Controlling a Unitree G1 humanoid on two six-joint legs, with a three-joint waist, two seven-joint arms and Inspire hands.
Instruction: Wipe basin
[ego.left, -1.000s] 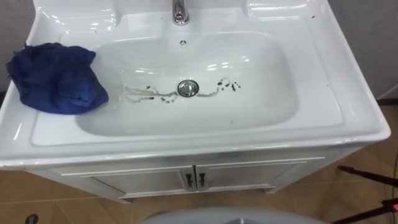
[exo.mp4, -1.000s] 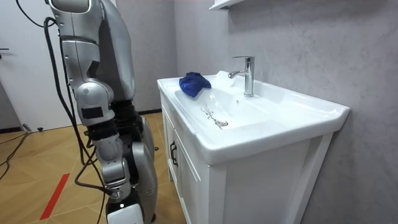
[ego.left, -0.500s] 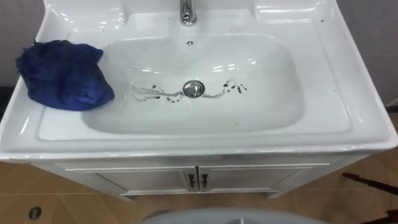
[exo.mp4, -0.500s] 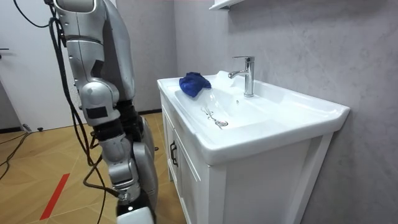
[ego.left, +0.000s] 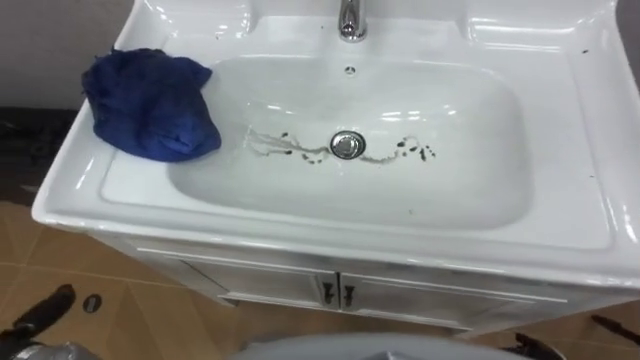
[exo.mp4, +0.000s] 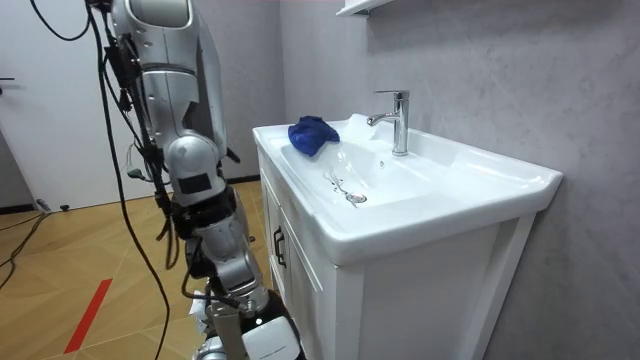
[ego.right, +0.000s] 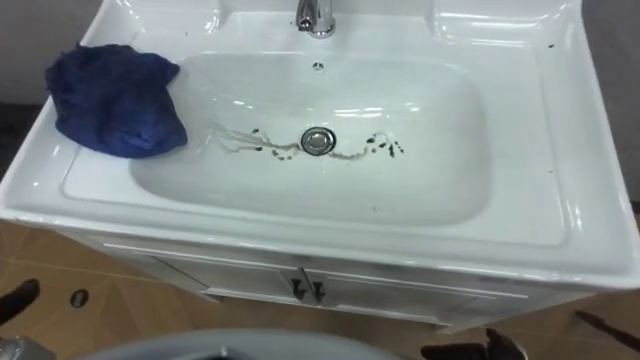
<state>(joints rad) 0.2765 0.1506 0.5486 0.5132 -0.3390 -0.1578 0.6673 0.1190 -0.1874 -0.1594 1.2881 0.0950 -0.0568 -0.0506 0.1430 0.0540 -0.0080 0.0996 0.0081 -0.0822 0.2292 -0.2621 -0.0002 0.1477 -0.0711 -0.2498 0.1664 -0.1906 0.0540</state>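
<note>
Looking down on a white basin set on a white cabinet. At the upper left of the frame, a blue cloth, crumpled in a heap, resting on the flat rim of the basin at its left end, with the lower right edge reaching the slope of the bowl. Not held by any robot hand.

At the top centre, the foot of a metal tap, cut by the frame edge. In the middle of the bowl, a round metal drain. On both sides of the drain, dark stains: a thin wavy smear with small specks to the left, a short group of specks to the right, both very near the drain. Also some tiny specks on the rim at the upper right.

At the lower centre, below the basin, two doors meeting at a pair of small dark handles. In the lower left, wooden floor with a small dark disc on it.

At the lower left corner, a dark part of the left robot hand, low beside the cabinet and well apart from the cloth; open. At the bottom edge of the right eye view, right of centre, a dark part of the right robot hand, also lower than the basin; open too.

In the room view, standing upright at the room view's left of the cabinet, close to its front. There, cloth on the far end of the basin, tap at the wall side.
</note>
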